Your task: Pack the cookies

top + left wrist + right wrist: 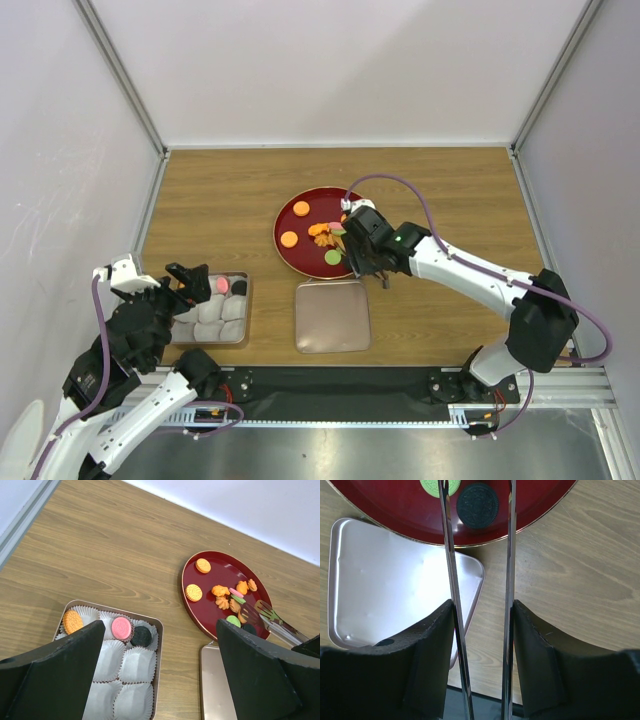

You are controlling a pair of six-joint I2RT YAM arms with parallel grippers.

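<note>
We see the right claw (pixel 482 645) clamped on metal tongs (pixel 451 570), with the tong tips over the near edge of the red plate (pixel 395 510). Most cookies (pixel 193 592) lie on that plate. Three sit in the tray (pixel 159 650), near left on the bench (pixel 125 555). The left claw (pixel 157 680) is wide open and holding nothing, above the tray.

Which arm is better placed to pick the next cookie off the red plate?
Right. The right gripper holds metal tongs reaching over the red plate by the green cookie and dark cookie; the left gripper hangs open over the tray.
</note>
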